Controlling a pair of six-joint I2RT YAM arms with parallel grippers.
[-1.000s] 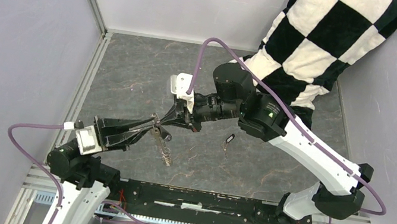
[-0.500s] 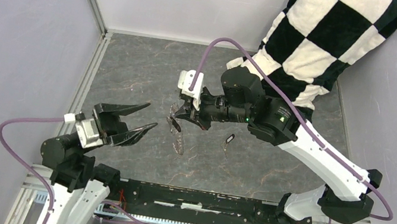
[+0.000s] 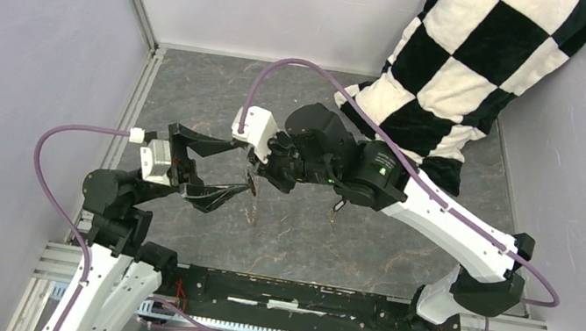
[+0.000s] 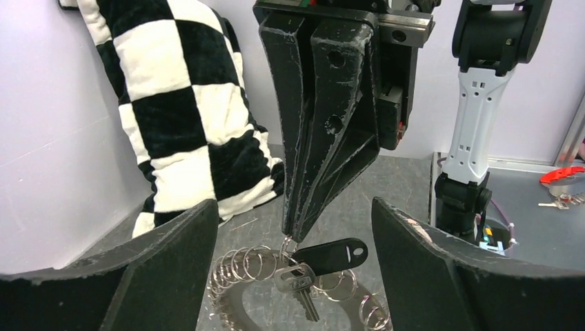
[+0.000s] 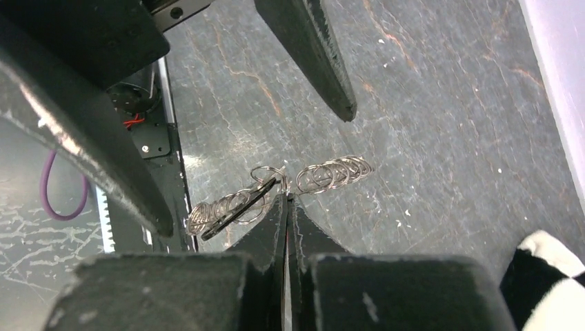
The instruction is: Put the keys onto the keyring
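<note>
The right gripper (image 4: 295,231) has its jaws pressed together, pinching one loop of the keyring (image 4: 238,272), a chain of small silvery split rings linked into a circle. The keyring is lifted at the pinched point. The rest of it hangs in the air above the grey marbled table (image 3: 194,96), near the table's middle. Judgement: it is held up so that one ring stands clear and can be reached from the side.

The first key (image 4: 330,254), next to a black tag, with a silvery metal head and a short silvery blade, hangs directly below the pinch, against the rings. These views do not show whether it is actually threaded onto a ring.

The left gripper (image 3: 241,166) has its jaws spread wide with nothing gripped, one finger on either side of the right gripper's tip and the hanging key. Judgement: it is placed to take the key or steady the rings.

The second key (image 3: 339,204), also with a black tag, lies loose on the table to the right of the keyring, apart from it and beside the right forearm. Judgement: this one remains to be fitted, so the task is at best half done.

A black-and-white chequered cushion (image 3: 483,62) leans in the far right corner and plays no part.
</note>
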